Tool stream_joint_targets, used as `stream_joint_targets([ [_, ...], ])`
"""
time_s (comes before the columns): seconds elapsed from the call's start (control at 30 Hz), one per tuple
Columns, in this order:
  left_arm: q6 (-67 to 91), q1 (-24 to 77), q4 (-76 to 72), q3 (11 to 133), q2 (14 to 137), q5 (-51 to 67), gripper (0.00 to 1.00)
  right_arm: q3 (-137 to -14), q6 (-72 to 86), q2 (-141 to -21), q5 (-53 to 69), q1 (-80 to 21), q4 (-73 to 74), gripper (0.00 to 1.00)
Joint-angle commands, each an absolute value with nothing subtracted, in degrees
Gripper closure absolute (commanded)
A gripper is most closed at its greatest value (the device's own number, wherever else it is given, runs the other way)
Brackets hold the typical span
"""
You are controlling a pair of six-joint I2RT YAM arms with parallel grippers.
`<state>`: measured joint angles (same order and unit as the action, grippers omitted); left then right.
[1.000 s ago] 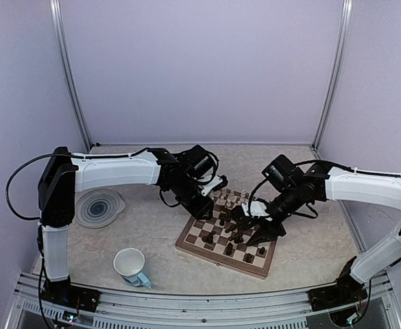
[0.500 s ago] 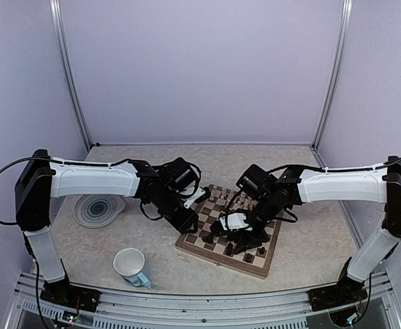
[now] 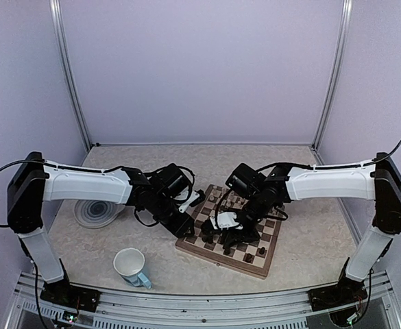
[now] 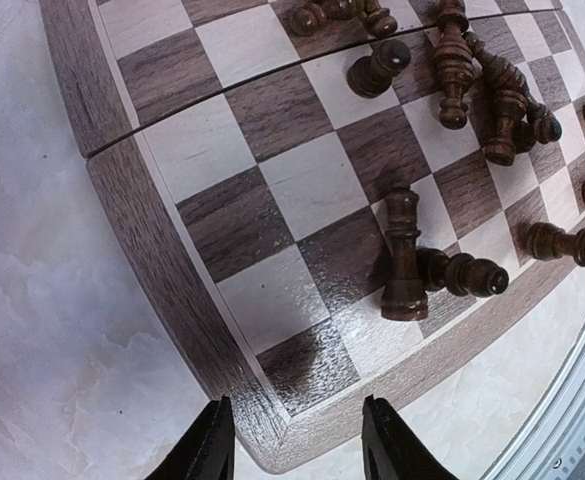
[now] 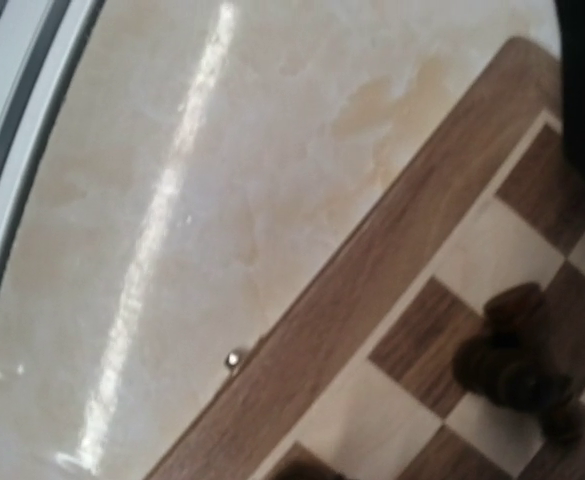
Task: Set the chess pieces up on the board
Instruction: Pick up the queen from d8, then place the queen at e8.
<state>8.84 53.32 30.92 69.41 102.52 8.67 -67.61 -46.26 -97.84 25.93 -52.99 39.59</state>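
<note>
Soft, even light fills the overhead view, and shadows on the worktop (image 3: 303, 247) are faint. The left wrist view is sharp, though its lens bends the straight edge of the board (image 4: 162, 270) into a curve. The right wrist view is blurred throughout: a white streak of glare crosses the stone, and a dark chess piece (image 5: 512, 365) smears.

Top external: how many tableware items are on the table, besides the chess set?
2. A grey swirl plate at far left; a white cup near the front, left of the board. No sign of others hidden.
</note>
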Motion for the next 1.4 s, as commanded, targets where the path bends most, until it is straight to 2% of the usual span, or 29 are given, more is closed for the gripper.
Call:
stream_joint_targets([
  [0.0,9.6,53.2,28.4,68.2,100.3,8.7,0.55,-70.4,-46.5,-99.8,27.2,-54.5,40.6,0.95],
  [0.83,9.7,53.2,26.9,66.6,99.8,8.9,0.55,-73.3,-44.7,-103.5,21.4,-56.0,37.7,0.97],
  [1.1,9.7,53.5,26.9,66.5,99.8,9.1,0.55,-73.7,-44.3,-102.1,23.8,-56.0,38.8,0.73],
  [1.23,10.2,54.7,25.5,66.7,99.5,8.5,0.55,-75.3,-45.0,-98.9,26.3,-55.8,41.5,0.65],
  [1.37,10.4,57.6,24.7,68.3,100.2,6.5,0.56,-76.2,-45.2,-95.5,26.5,-54.6,42.8,0.63],
])
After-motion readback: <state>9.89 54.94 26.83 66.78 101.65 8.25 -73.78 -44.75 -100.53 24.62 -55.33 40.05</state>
